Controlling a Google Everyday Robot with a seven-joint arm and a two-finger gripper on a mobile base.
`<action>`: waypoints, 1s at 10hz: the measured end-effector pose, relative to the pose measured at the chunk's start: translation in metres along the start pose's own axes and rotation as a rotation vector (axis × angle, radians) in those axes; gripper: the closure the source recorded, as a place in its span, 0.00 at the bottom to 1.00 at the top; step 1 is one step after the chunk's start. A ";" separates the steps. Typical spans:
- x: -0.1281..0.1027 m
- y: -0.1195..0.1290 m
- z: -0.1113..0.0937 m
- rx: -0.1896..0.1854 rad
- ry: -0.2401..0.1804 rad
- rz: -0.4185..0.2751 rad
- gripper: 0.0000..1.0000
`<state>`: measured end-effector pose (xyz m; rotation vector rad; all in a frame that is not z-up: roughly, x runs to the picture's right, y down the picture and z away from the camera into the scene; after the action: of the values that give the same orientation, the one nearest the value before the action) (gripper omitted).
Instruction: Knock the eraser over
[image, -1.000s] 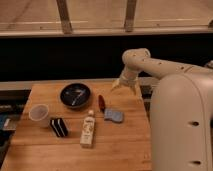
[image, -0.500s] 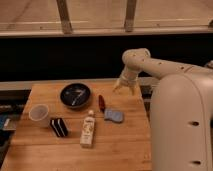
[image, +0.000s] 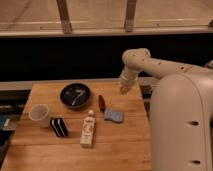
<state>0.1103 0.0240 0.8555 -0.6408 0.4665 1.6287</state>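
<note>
**While the eraser is standing untouched, the gripper is hanging across the desk from it**

As I am watching from the near side, the gripper (image: 123, 89) is hanging at the far right edge of the desk (image: 115, 150), at about 1 o'clock from its middle. It is pointing downward at the end of the white arm (image: 150, 62). Whether it is open or closed, I cannot tell from where I am standing. It is touching nothing.

The eraser (image: 59, 127), a small black block with white stripes, is sitting at about 8 o'clock from the desk's middle. It is just beside the white cup (image: 39, 114), which is at its 10 o'clock. It appears to be standing on a narrow face, which is probably why it is the thing to be tipped.

Between gripper and eraser, other things are lying in the way. A black bowl (image: 75, 95) is sitting at 11 o'clock, a small red object (image: 101, 101) is lying near the middle, a blue-grey pad (image: 114, 116) is lying just past it toward 4 o'clock, and a white bottle (image: 88, 129) is lying flat at 6 o'clock, close to the eraser's right.

I am judging the task as barely begun, since the gripper is well apart from the eraser. The approach is likely calling for a pass over the clutter, then a sideways nudge. The cup and bottle, being so near, are risking a bump.
</note>
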 end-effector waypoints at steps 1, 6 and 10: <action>0.005 0.010 0.008 0.003 0.026 -0.033 1.00; 0.056 0.113 0.040 -0.038 0.123 -0.267 1.00; 0.073 0.144 0.038 -0.066 0.138 -0.352 1.00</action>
<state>-0.0428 0.0809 0.8293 -0.8383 0.3760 1.2752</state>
